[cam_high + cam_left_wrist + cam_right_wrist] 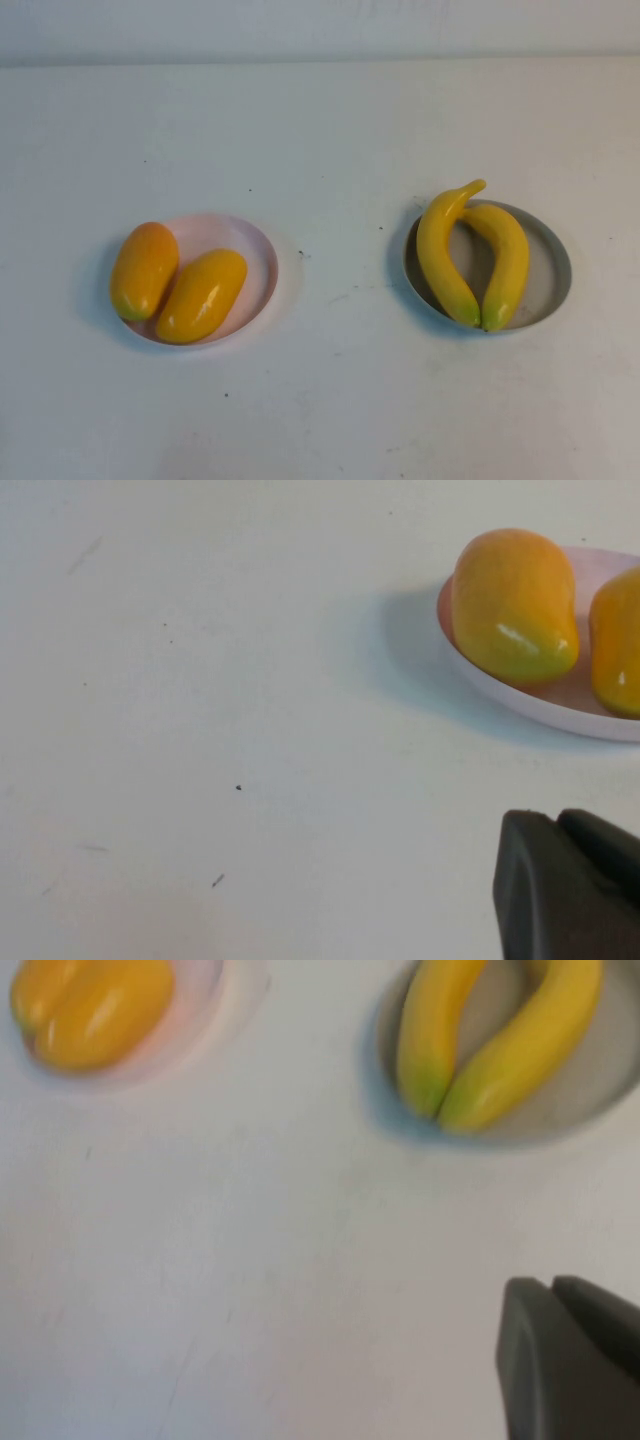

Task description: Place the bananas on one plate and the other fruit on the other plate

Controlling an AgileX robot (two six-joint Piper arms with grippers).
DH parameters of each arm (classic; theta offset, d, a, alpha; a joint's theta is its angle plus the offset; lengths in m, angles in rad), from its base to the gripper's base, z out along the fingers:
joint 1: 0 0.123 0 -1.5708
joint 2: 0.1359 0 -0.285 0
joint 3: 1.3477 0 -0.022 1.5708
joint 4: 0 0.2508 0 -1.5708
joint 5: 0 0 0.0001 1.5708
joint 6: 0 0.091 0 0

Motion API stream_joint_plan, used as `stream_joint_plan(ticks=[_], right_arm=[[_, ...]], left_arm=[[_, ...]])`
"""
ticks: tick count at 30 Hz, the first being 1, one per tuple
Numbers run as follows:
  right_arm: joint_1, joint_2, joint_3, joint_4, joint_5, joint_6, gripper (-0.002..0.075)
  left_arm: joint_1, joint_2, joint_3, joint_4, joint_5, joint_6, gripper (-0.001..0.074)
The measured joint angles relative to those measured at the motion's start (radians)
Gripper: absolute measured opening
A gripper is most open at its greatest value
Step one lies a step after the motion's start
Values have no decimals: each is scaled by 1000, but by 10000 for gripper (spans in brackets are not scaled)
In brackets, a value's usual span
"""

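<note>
On the white table (330,400), bananas (470,255) and mangoes (175,280) lie plated, apart from both grippers' fingers (565,890) (565,1360), both shut on nothing.

Setting: bare test bench of a lab or robot workcell kind, not a home or kitchen. Evidence: plain white tabletop (320,400), faintly scuffed and speckled with small dark marks, meeting a blank pale wall (320,25) at the far edge; no furniture or household fittings in view. Contents staged as props: pale pink plate (262,262) with two glossy, plastic-looking orange-yellow fruits (200,295); grey-blue plate (550,265) with two glossy yellow bananas (440,255). Dark gripper parts at wrist-view corners
</note>
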Motion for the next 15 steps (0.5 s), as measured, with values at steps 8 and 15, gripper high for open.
stream_joint_plan(ticks=[8,15], right_arm=[[-295,-144,15,134,-230,-433,-15],[-339,-262,214,140,-567,-478,-15]], left_arm=[[0,0,0,0,0,0,-2],[0,0,0,0,0,0,-2]])
